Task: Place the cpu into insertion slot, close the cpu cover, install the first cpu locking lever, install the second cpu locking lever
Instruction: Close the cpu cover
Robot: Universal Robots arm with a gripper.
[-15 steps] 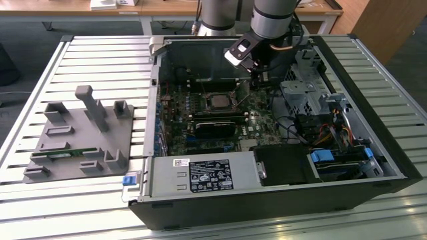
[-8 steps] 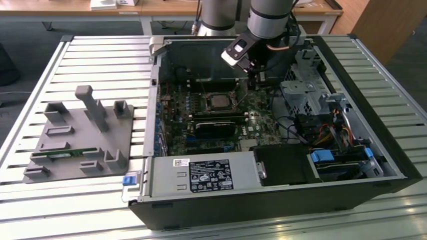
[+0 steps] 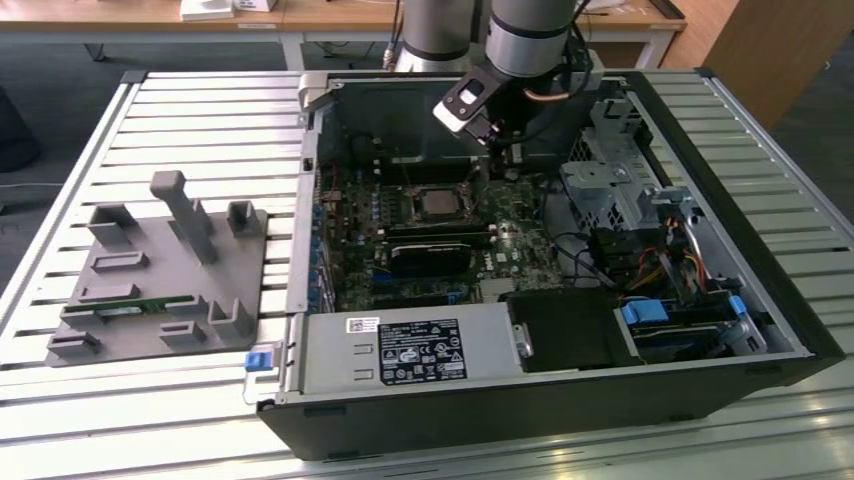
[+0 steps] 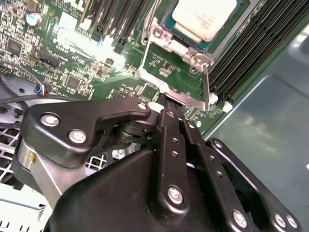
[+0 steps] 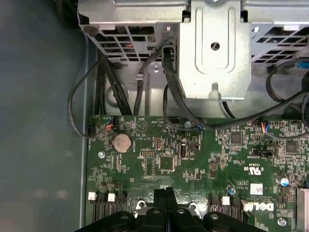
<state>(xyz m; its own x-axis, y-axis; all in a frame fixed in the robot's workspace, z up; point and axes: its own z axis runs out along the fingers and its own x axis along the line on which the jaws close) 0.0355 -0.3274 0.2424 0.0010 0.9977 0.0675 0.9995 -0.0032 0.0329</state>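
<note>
Inside an open desktop tower, the cpu, pale silver and square, lies in the insertion slot, at eight o'clock from the gripper in the exterior view. Its closed fingers meet the swung-open cpu cover; any grip is hidden. The print on the power supply label is illegible.

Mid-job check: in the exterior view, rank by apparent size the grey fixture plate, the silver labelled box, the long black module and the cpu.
Largest to smallest:
1. grey fixture plate
2. silver labelled box, though it sits nearer the camera, which may flatter it
3. long black module
4. cpu, clearly the smallest
</note>
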